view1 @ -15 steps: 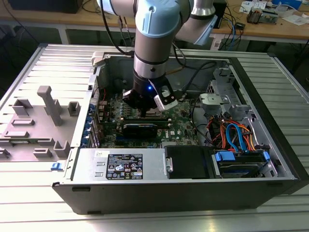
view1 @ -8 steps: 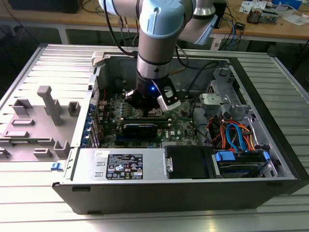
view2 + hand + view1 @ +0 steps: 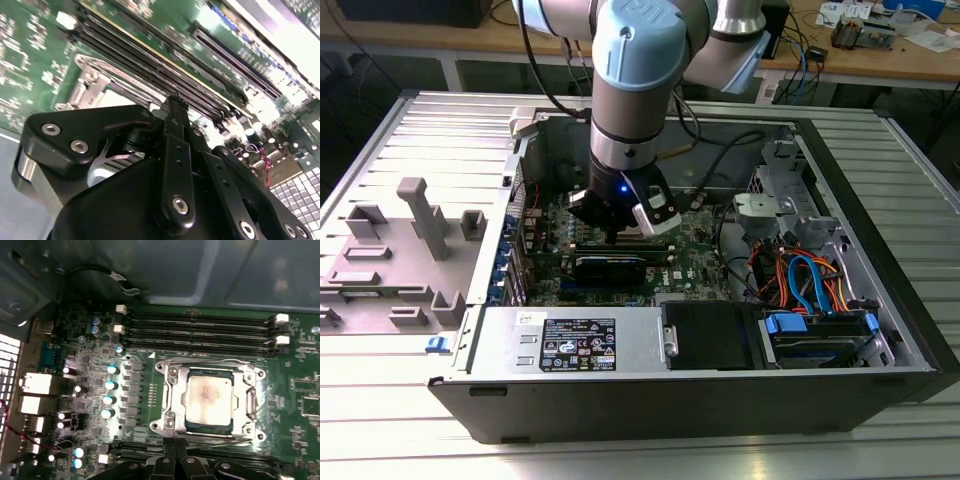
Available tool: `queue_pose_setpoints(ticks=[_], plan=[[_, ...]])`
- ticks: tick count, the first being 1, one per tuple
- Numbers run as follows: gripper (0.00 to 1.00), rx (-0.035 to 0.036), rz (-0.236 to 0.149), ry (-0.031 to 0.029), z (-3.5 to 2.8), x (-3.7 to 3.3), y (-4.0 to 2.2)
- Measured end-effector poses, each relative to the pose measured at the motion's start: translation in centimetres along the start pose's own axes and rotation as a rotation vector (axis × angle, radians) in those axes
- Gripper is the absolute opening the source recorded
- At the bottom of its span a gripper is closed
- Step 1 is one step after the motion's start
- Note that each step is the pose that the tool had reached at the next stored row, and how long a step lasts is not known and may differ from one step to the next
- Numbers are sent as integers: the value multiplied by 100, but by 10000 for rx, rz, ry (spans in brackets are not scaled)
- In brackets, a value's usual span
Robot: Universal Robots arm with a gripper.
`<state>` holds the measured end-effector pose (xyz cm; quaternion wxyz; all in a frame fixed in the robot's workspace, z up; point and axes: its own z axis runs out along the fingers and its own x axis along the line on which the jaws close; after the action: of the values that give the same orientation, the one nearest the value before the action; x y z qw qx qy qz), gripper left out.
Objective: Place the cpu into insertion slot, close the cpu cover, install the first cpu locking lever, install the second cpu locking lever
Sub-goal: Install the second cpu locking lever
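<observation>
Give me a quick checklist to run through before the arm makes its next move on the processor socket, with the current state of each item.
1. The cpu is seated in the insertion slot: ok, it sits square inside.
2. The cpu cover is down around the chip: ok, it looks flat.
3. Locking levers latched: cannot tell; one thin rod lies along the socket edge nearest the gripper.
4. The gripper is at the socket: ok, its tips sit at that edge.
5. Memory slots undisturbed: ok.
</observation>
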<state>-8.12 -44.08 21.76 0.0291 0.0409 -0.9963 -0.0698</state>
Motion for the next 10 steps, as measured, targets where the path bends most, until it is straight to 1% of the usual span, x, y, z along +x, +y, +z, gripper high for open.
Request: queue_pose_setpoints(ticks=[1, 3, 4, 5, 10], plan=[[11, -20, -5, -1, 15, 24, 0], [11, -61, -10, -3, 35, 46, -1], [11, -95, -16, -4, 41, 56, -2], [11, -139, -33, -12, 47, 83, -2], [11, -144, -36, -18, 52, 95, -1]])
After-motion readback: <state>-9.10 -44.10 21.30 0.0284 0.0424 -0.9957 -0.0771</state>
